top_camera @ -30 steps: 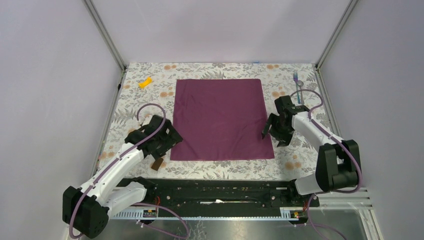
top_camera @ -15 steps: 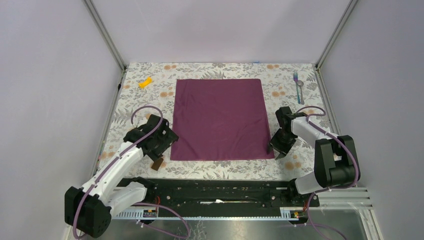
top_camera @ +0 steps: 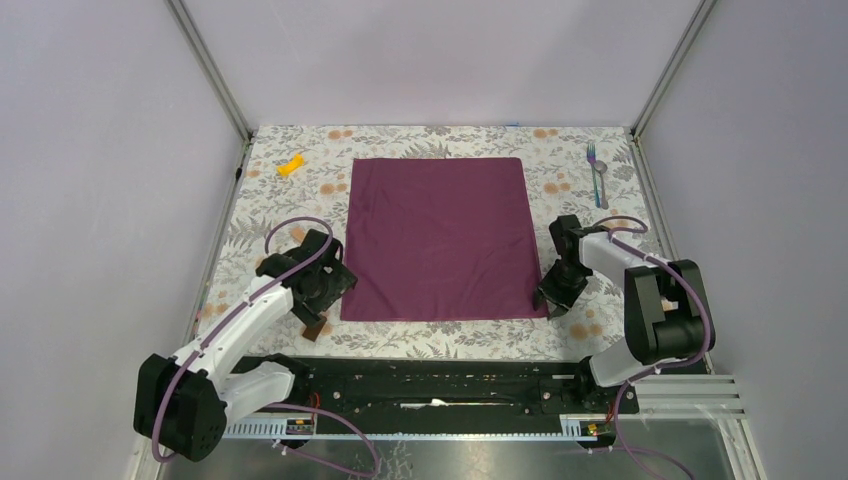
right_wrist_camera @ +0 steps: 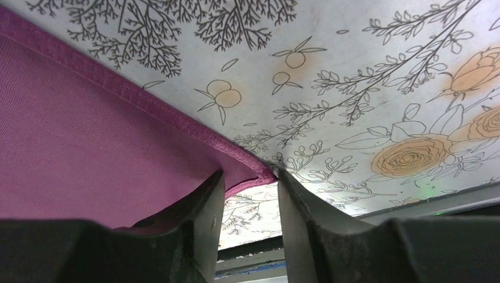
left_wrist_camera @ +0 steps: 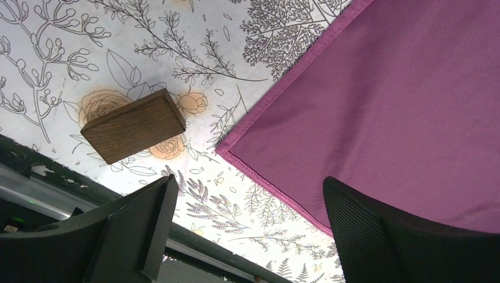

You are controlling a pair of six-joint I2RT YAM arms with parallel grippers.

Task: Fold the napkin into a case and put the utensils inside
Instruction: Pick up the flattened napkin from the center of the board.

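Though it lies unfolded, the plum-magenta square napkin (top_camera: 438,235) of matte, finely woven plain cloth is spread flat and smooth in the middle of the table, with a narrow stitched hem round its edge. At its near right corner the right gripper (right_wrist_camera: 247,177) stands with its smooth black fingers narrowly parted. One is over the cloth and one just outside the hem, and the corner tip lies in the gap, unclamped. Above the near left corner the left gripper (left_wrist_camera: 247,183) hangs with its black fingers spread wide, grasping nothing; one shows a mesh-textured pad. Just beside that corner sits a small brown rectangular block (left_wrist_camera: 133,125) of grained wood. The thin fork and spoon (top_camera: 597,172), the fork bluish-purple to teal, the spoon silvery, lie side by side near the table's far right corner, well apart from the napkin. A small yellow piece (top_camera: 291,165) lies far left. The white table covering (top_camera: 290,215) is printed with grey botanical line drawings and orange roses.
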